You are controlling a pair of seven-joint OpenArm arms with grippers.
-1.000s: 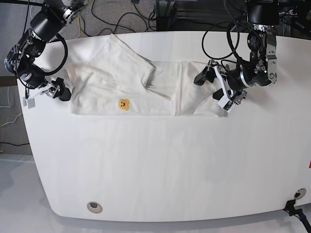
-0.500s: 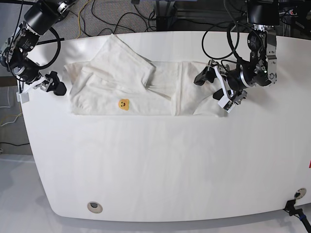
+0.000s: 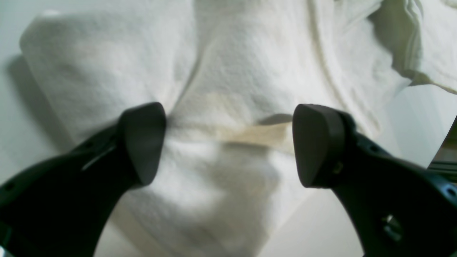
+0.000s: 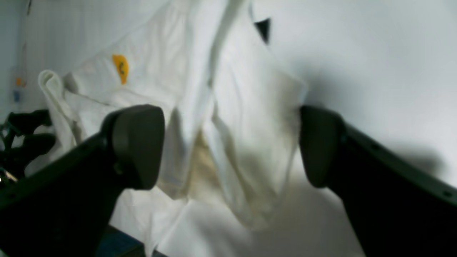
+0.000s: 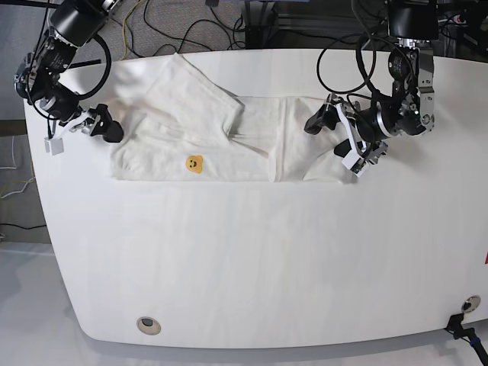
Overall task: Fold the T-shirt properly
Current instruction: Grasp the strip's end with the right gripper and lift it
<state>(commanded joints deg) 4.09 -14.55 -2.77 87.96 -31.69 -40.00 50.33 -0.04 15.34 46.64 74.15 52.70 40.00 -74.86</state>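
With the T-shirt (image 5: 221, 137) lying partly folded along the tabletop's (image 5: 252, 259) far edge, both the left gripper (image 5: 345, 142) and right gripper (image 5: 90, 128) gape wide and hold nothing, so a shallow pinch may catch one layer and drag the fold askew.

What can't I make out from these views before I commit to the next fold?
- T-shirt front print: only a small yellow smiley face shows.
- Left gripper: open over cloth; contact unclear.
- Right gripper: open; its fingers hide the near cloth, and the wrist view is blurred.
- Layers underneath: hidden by top folds.
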